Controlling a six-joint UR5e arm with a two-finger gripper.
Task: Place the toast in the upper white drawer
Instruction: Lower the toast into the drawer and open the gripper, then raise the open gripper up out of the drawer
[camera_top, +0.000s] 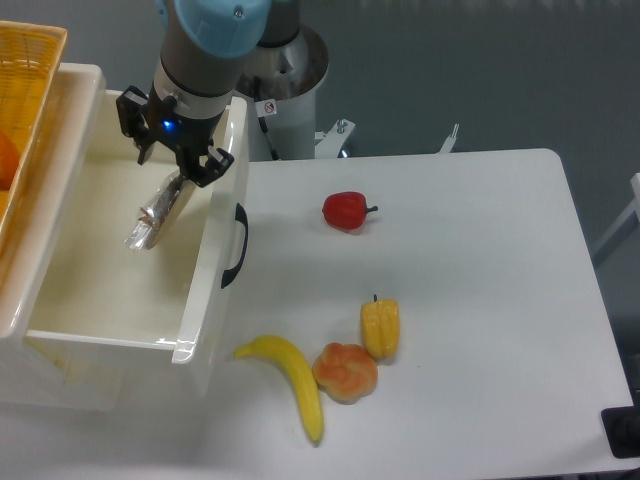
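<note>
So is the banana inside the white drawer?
No, the banana lies on the table, outside the upper white drawer.

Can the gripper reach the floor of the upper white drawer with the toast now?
Probably yes: the gripper hangs over the open upper white drawer with the toast inside its walls, nothing beneath.

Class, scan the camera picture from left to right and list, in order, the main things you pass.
Yellow wicker basket → toast inside the upper white drawer → banana → red pepper → yellow pepper.
</note>
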